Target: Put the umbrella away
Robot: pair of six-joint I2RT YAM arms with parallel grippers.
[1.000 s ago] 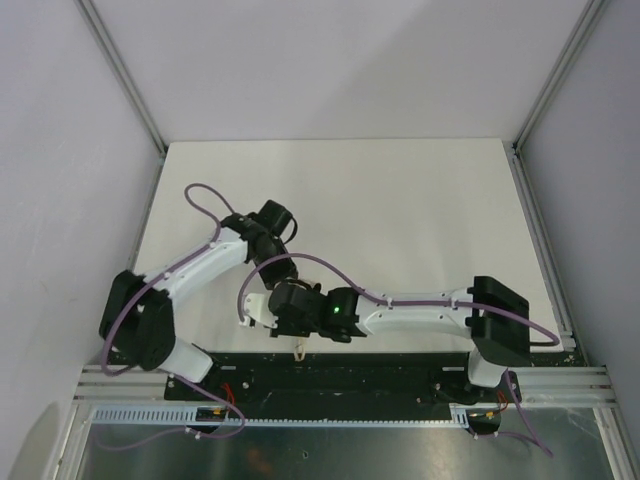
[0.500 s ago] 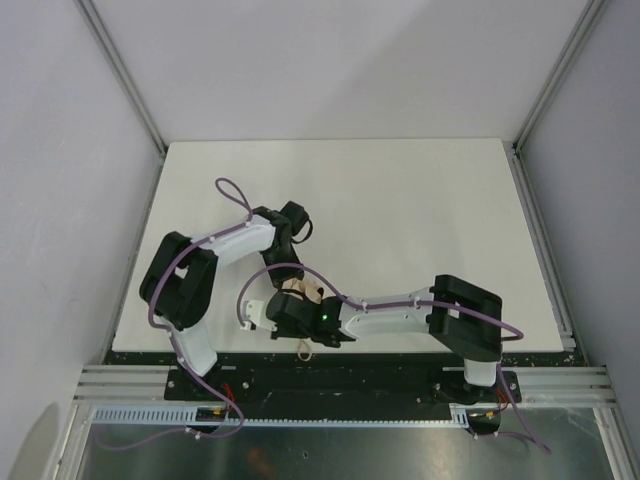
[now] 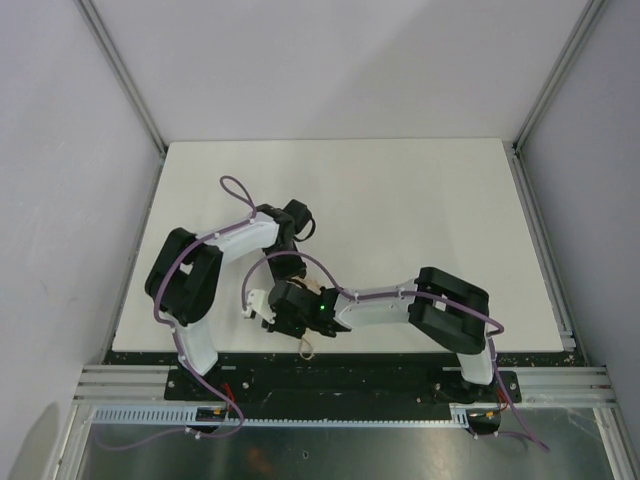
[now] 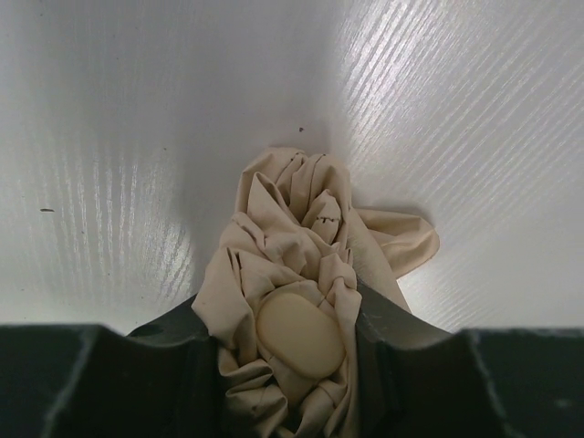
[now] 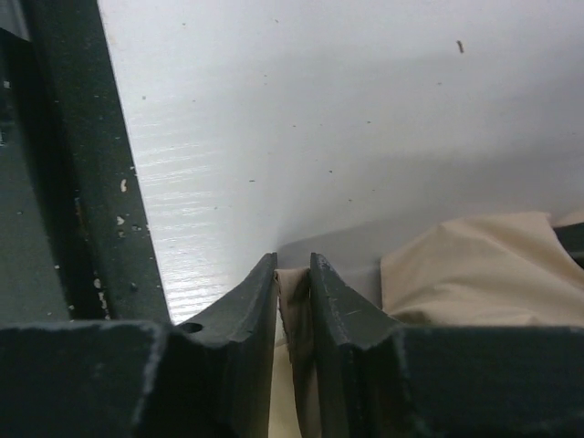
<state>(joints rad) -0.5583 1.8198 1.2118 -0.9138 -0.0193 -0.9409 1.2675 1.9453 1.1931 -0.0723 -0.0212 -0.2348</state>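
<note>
The umbrella (image 4: 301,210) is a crumpled tan-beige bundle lying on the white table near the front edge. My left gripper (image 4: 283,310) is shut on it, with its oval tan handle end (image 4: 297,333) showing between the fingers. From above the arms hide most of it; a scrap of fabric (image 3: 299,290) and the loop strap (image 3: 306,349) show. My left gripper (image 3: 287,268) comes from behind and my right gripper (image 3: 268,314) from the right. The right gripper (image 5: 293,274) has narrow jaws with a fold of fabric (image 5: 294,306) pinched between them. More umbrella fabric (image 5: 484,265) lies to its right.
The white table (image 3: 400,200) stretches behind and to the right of the arms. The black base rail (image 3: 380,365) runs along the near edge, close beside the right gripper, as the rail (image 5: 64,164) in its wrist view shows. Grey walls with metal posts (image 3: 125,75) enclose the table.
The left arm folded its elbow in and its gripper moved down, holding the umbrella. The right arm's elbow shifted left and its gripper stayed at the bundle near the front edge.
</note>
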